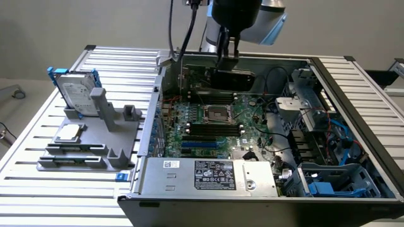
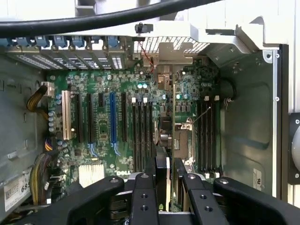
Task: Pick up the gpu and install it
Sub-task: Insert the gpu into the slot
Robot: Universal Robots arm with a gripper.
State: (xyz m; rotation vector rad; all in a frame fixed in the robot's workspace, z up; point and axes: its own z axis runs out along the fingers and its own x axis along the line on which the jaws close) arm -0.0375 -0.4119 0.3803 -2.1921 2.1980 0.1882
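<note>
Gripper is hanging from the arm at the far end of the open PC case, jaws closed narrow on the gpu, which is being held by its top edge w/ the black shroud facing the exterior view. The card is hanging upright inside the case, over the far part of the mobo, beyond the CPU socket, and isn't seated in any slot. In the wrist view the gripper is showing two black fingers pinching the gpu edge-on, thin and dark, lined up over the gap btwn the bank of long black slots and the socket area. The blue slot is sitting off to one side of the card, well apart from it. The power supply w/ its label is lying at the near end of the case in the exterior view. On the slatted table, on the exterior view's left, a grey holder is carrying the silver hard drive w/ blue-edged frame standing upright, and the small square CPU chip is lying flat just below it. Black cables are running down from the arm towards the case's far wall.
</note>
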